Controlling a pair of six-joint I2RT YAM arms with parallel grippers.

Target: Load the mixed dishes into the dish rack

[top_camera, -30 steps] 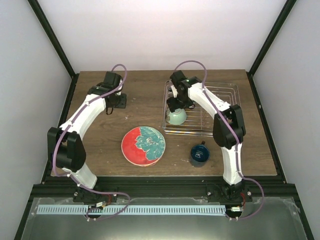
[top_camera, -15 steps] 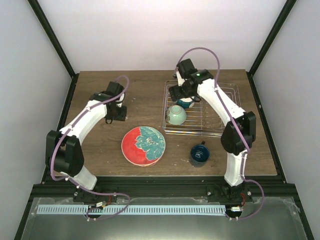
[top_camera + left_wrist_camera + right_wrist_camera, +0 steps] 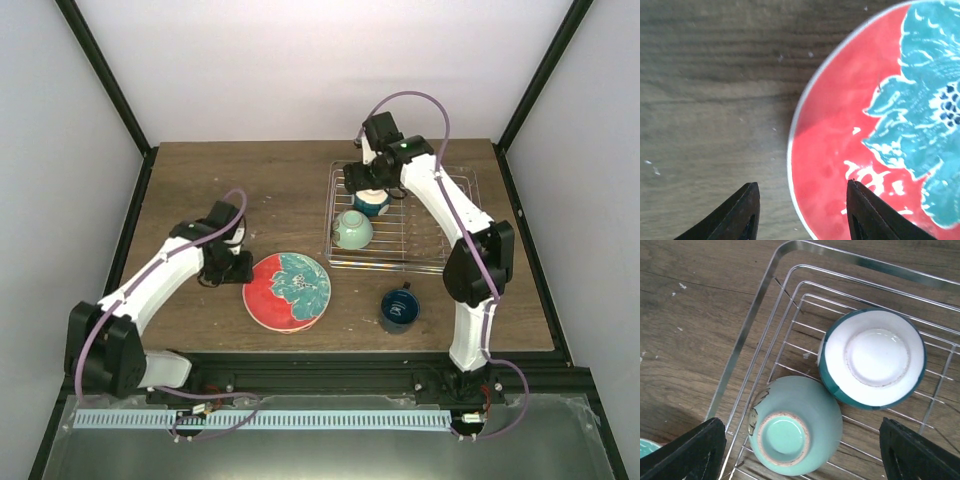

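We take this for a robot test cell in a lab: white panels [image 3: 300,60] and black frame struts [image 3: 108,80] wall in the wood-grain counter [image 3: 290,190] at its far, left and right edges, and a black rail [image 3: 320,374] along its near edge carries both arm bases [image 3: 458,385].

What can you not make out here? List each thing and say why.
1. Inside of the pale green bowl: upside down in the dish rack, right wrist view.
2. Inside of the cream-and-blue bowl: inverted too, right wrist view.
3. Right part of the red-and-teal plate: cut off by the left wrist view's edge.
4. Inside of the dark blue mug: too small, top view.
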